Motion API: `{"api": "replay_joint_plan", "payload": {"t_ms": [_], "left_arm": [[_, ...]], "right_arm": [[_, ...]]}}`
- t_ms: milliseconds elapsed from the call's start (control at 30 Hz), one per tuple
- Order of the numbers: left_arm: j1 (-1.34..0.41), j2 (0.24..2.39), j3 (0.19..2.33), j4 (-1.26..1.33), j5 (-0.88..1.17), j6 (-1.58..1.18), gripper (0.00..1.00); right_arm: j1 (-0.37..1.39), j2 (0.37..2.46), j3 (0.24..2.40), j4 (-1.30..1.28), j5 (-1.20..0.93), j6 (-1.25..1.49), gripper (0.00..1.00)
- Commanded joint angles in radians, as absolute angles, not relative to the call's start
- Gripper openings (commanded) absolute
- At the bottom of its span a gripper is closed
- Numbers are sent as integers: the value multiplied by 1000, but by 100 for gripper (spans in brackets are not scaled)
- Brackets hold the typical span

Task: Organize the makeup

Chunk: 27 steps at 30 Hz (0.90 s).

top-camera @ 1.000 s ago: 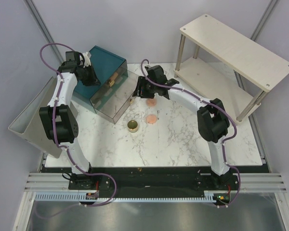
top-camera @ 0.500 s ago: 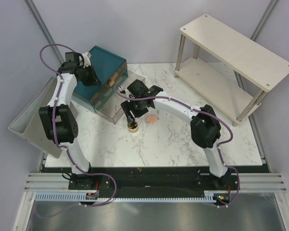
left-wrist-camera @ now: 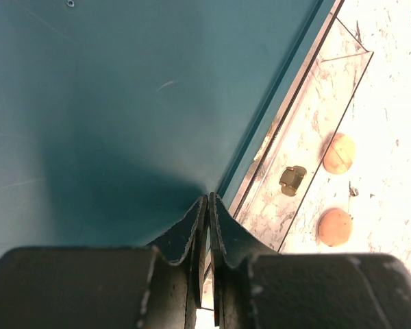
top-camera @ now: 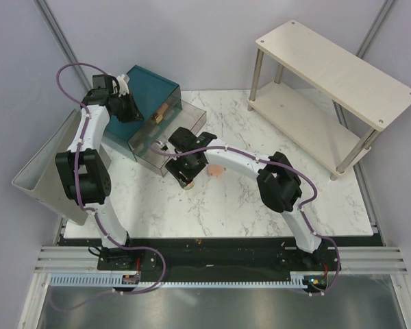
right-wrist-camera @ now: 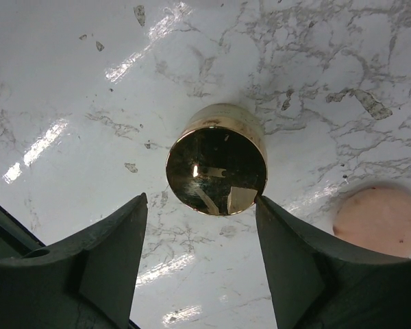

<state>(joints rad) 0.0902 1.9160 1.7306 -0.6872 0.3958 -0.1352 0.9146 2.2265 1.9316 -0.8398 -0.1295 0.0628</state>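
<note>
We see the marble table (top-camera: 246, 205) carrying a pale two-tier shelf (top-camera: 335, 68) at its far right and a teal box (top-camera: 151, 89) at its far left, with a clear drawer (top-camera: 185, 122) pulled out of the box toward the right. The right arm reaches across to the left of centre, just near of that drawer's corner, and the right gripper (right-wrist-camera: 201, 200) hangs there with its fingers spread wide, holding nothing. The round gold tin (right-wrist-camera: 216, 159) stands upright on the marble between the two fingertips and a little beyond them. The left finger is clear of the tin, and the right finger is so near its rim that we cannot tell whether they touch. The left gripper (left-wrist-camera: 208, 199) hovers over the top of the teal box with its fingers drawn together to a thin slit and nothing between them. One flat peach-pink disc (right-wrist-camera: 378, 221) lies on the table just right of the tin, apart from it. The left wrist view shows a second disc (left-wrist-camera: 339, 152) farther off by the drawer's clear wall, and we cannot tell whether it is inside.
</note>
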Motion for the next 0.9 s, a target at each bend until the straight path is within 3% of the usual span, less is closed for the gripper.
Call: {"api": "replay_joint_plan", "payload": {"t_ms": [0,667,767,833,867], "left_arm": [[71,1991,1651,-896,368,-103,14],[72,1985,1646,-896,371,-94,14],[72,1986,1644,-897,371,-92,14],[71,1985,1646,-897,373,-92,14],[72,1986,1644,-897,373,-92,14]], "right_arm": [[923,2279,1950,-842,-91,37,72],[925,2329,1953,-744,-40,72,73],[925,2329,1947,-742,-34,75,69],[923,2330,1947,-741,-34,75,57],[925,2329,1947,-741,-35,77,47]]}}
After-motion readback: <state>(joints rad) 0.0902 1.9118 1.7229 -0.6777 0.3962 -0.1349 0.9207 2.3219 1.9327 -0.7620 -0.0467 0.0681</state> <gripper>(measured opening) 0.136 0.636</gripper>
